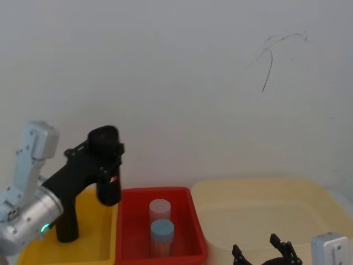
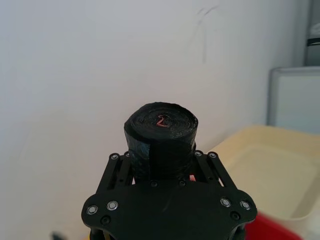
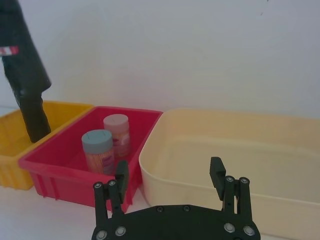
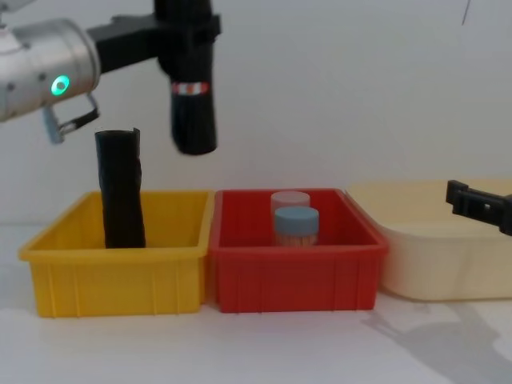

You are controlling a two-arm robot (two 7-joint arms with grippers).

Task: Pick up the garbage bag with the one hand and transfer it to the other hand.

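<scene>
- Cream tub (image 4: 424,256): rightmost; right gripper (image 3: 169,171) low in front of it, fingers apart.
- Yellow bin (image 4: 112,280), red bin (image 4: 296,280): side by side, touching.
- Left gripper (image 4: 186,32): raised, clamped on garbage bag (image 4: 192,112).
- Garbage bag: upright, in the air above the yellow bin's red-side edge.

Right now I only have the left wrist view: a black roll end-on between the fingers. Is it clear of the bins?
Observer: Yes. In the chest view the garbage bag hangs from the left gripper, with its lower end above the rims of the yellow bin and the red bin.
Operator: Where's the right gripper?
Observer: The right gripper is low beside the cream tub. It is open and well apart from the bag.
Operator: Anything near the bag?
Observer: A plain black roll stands in the yellow bin, to the left of the hanging bag and not touching it.
</scene>
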